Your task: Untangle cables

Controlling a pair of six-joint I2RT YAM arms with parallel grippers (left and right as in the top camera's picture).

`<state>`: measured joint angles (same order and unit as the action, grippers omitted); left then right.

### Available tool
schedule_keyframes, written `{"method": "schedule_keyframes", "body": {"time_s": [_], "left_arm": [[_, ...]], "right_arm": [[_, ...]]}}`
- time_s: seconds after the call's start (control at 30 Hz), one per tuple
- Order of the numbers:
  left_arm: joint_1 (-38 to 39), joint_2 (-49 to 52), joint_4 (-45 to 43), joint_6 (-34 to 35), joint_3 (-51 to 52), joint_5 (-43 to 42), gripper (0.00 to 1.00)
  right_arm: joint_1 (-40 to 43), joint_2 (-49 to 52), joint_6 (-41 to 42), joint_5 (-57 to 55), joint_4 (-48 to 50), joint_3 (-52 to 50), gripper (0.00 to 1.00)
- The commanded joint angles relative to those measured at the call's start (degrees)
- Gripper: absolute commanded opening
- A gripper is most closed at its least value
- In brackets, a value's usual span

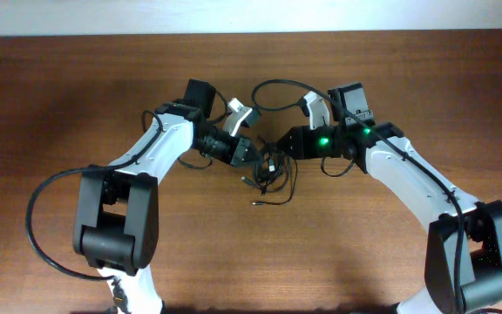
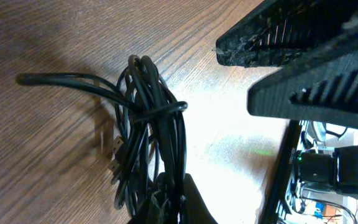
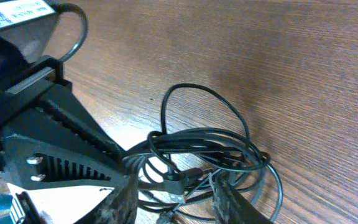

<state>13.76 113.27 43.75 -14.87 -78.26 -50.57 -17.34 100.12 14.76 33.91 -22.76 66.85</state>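
Observation:
The cables are thin black cords in a loose tangle held above the wooden table, between the two arms. In the left wrist view they form a looped bundle with a small plug at its side. My left gripper is shut on the lower end of that bundle. My right gripper is open, its two fingers standing either side of several strands and a plug without pinching them. In the overhead view the left gripper and right gripper nearly meet above the tangle.
A thicker black arm cable loops out at the left arm's base, and another arcs behind the right wrist. The brown table runs back to a pale wall. The right gripper's fingers fill the left wrist view's upper right.

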Motion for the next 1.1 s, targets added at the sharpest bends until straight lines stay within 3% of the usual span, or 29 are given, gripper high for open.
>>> {"method": "schedule_keyframes", "body": {"time_s": [0.0,0.13,0.2,0.3,0.47,0.67,0.97,1.0,1.07], "left_arm": [[0.1,0.4,0.2,-1.5,0.2,-0.7,0.0],[0.1,0.4,0.3,-1.6,0.2,-0.7,0.0],[0.1,0.4,0.5,-4.5,0.2,-0.7,0.0],[0.3,0.4,0.7,-7.1,0.2,2.7,0.0],[3.6,0.4,0.9,-7.2,0.6,8.2,0.0],[6.8,0.4,1.2,-7.1,2.4,8.4,0.0],[6.7,0.4,1.1,-7.1,2.4,8.5,0.0],[6.7,0.4,1.1,-7.0,2.4,8.5,0.0],[6.7,0.4,0.7,-4.6,2.4,10.1,0.0]], "right_arm": [[-0.3,-0.3,-2.0,-1.1,-0.7,0.7,0.38],[-0.4,-0.3,-4.3,-1.2,-1.4,0.7,0.36],[-0.4,-0.3,-5.4,-1.2,-2.0,0.7,0.26],[-0.4,-0.3,-5.6,-1.2,-2.3,0.6,0.2],[-0.4,-0.3,-5.2,-1.1,-0.2,0.6,0.22],[-1.3,0.2,-4.6,-1.2,-4.6,0.6,0.33],[-3.4,2.8,-3.4,-5.2,-5.0,0.5,0.33],[-3.4,2.8,-3.4,-5.8,-5.0,0.5,0.28],[-3.0,2.8,-3.4,-6.1,-4.9,0.5,0.05]]}}
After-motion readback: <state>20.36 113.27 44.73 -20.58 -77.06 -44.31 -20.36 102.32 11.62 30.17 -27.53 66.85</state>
